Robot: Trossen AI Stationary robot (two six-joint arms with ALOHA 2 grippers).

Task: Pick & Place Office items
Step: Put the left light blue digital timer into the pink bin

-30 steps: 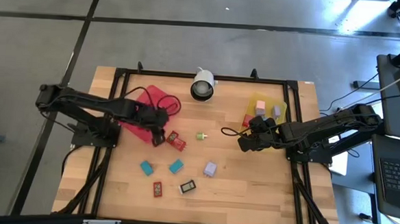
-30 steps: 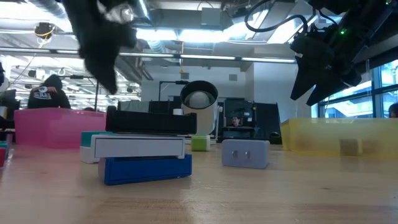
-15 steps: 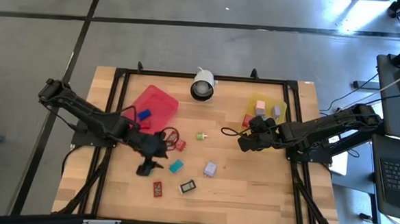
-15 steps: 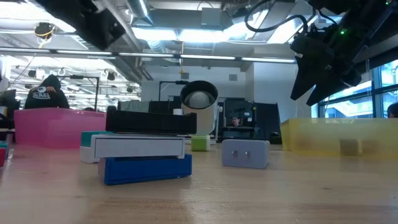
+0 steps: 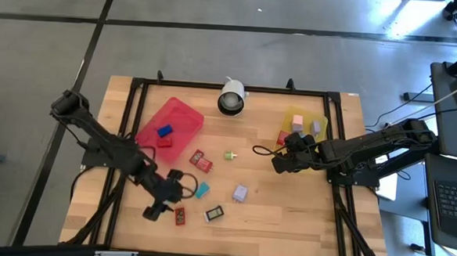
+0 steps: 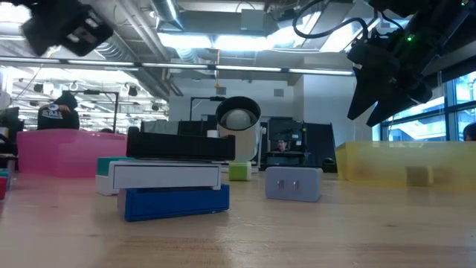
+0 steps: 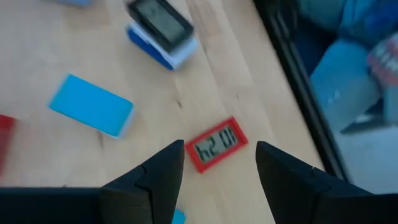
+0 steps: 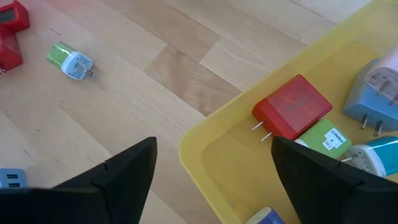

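Small blocky office items lie scattered on the wooden table. Among them are a red clock-faced piece (image 5: 180, 216), a teal block (image 5: 202, 190), a black white-labelled piece (image 5: 214, 213), a lilac piece (image 5: 240, 193), a green piece (image 5: 229, 155) and red pieces (image 5: 201, 159). My left gripper (image 5: 152, 212) hangs open above the table. In its wrist view the red clock-faced piece (image 7: 217, 144) shows between the fingertips, the teal block (image 7: 93, 113) beside it. My right gripper (image 5: 277, 163) waits open by the yellow tray (image 5: 288, 119).
The red tray (image 5: 184, 110) holds a blue piece (image 5: 164, 130) and a red one (image 5: 165, 140). The yellow tray (image 8: 205, 137) holds a red plug block (image 8: 292, 115) and green, lilac and teal pieces. A white round camera (image 5: 232, 97) stands at the far edge. Black frame rails border the table.
My left gripper has swung away from the red tray toward the table's near edge, passing over the teal pieces, and now hovers by the red clock-faced piece. The blue and red pieces in the red tray have come into sight.
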